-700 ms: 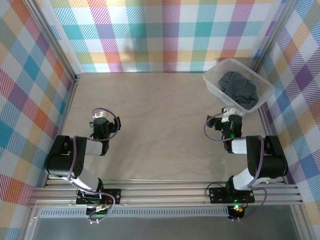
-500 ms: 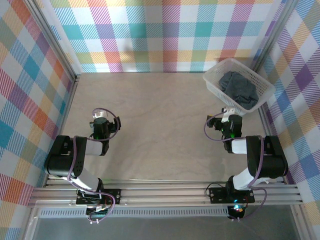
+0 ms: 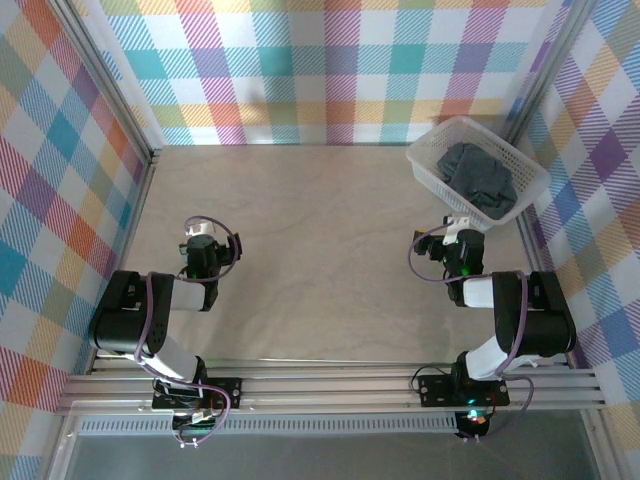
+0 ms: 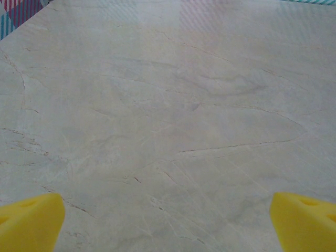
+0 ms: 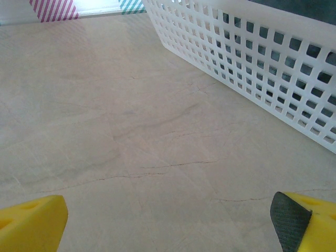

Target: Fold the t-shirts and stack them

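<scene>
Top external view puts the dark charcoal-grey soft fabric t-shirts (image 3: 478,180) in a crumpled heap inside a white perforated plastic basket (image 3: 433,137), which sits at an angle in the far right corner of the pale, marble-veined table top (image 3: 320,230). None of the fabric lies on the table itself. Through the right wrist camera the basket's gridded side wall (image 5: 247,52) runs diagonally across the upper right, and a strip of the dark cloth (image 5: 302,8) shows above its rim. The right gripper (image 3: 461,226) sits on the near side of the basket, close to it but apart from it, pointing toward the far wall; in its own camera the right gripper (image 5: 168,223) has its yellow fingers (image 5: 31,223) spread wide at the two lower corners with only bare table between them, holding nothing. The left gripper (image 3: 203,231) rests well apart from the basket on the left half of the table, also pointing far; its wrist camera shows the left gripper (image 4: 168,220) equally wide open and holding nothing, above bare table. Colourful plaid-patterned walls (image 3: 330,70) enclose the far, left and right sides, and a silver aluminium rail (image 3: 320,385) carrying both arm bases runs along the near edge.
</scene>
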Robot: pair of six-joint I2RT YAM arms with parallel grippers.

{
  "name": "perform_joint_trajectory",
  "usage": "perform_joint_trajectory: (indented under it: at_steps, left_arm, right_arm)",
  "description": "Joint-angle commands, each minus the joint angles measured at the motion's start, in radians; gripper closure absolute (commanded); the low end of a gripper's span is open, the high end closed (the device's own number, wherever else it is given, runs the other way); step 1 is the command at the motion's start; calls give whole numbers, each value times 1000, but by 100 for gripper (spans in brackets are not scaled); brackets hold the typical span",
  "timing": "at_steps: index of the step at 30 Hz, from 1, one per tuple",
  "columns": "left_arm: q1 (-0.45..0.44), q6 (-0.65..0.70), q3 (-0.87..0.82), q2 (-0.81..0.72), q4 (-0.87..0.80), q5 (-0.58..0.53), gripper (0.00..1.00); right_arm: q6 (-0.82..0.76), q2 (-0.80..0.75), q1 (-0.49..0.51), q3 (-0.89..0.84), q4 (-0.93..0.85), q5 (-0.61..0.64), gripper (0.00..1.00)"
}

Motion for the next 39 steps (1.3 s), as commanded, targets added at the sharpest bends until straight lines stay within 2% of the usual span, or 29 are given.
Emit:
perform_joint_trajectory:
  at_steps: [1, 7, 9, 11, 13, 15, 17, 18, 19, 20, 21, 22, 23, 25, 29, 33, 39]
  left_arm:
    - [0, 21, 7, -7, 27, 9, 0]
    - [0, 21, 1, -10, 36, 9, 0]
    - [-15, 26, -18, -49, 49, -29, 0]
    - [-79, 71, -17, -164, -35, -130, 0]
    - [-157, 114, -11, -299, -105, -225, 0]
    - [-210, 121, 21, -424, -164, -262, 0]
    - [-252, 124, 124, -515, -280, -311, 0]
    - [-254, 68, 196, -542, -383, -318, 0]
    - [-248, -33, 307, -558, -559, -319, 0]
    - [-239, -173, 433, -550, -794, -327, 0]
    - [-233, -324, 538, -524, -987, -363, 0]
    - [-215, -469, 624, -482, -1133, -413, 0]
    - [-173, -575, 699, -436, -1221, -367, 0]
    - [-85, -634, 801, -355, -1274, -104, 0]
    - [-110, -610, 953, -234, -1229, 232, 0]
    - [-182, -598, 1061, -157, -1245, 415, 1]
    - [-268, -622, 1047, -178, -1208, 496, 4]
  right_arm:
    - [-19, -3, -6, 19, 13, -17, 0]
    - [-18, -6, -7, 12, 26, -16, 0]
    - [-22, -67, 12, 15, -27, 48, 0]
    - [-46, -190, 69, 68, -223, 159, 0]
    - [-44, -314, 122, 118, -317, 236, 0]
    - [-16, -411, 171, 219, -457, 312, 0]
    - [112, -433, 189, 444, -772, 360, 0]
    - [184, -412, 179, 548, -915, 319, 0]
    - [250, -377, 161, 674, -1078, 238, 0]
    - [341, -337, 155, 770, -1190, 241, 0]
    - [409, -308, 144, 817, -1227, 246, 0]
    - [438, -276, 107, 850, -1224, 168, 0]
    - [472, -240, 73, 881, -1222, 131, 0]
    - [552, -149, 36, 959, -1262, 170, 5]
    - [581, 104, -30, 1198, -1329, 175, 6]
    - [641, 373, -101, 1464, -1448, 142, 5]
    - [649, 738, -129, 1866, -1697, 220, 4]
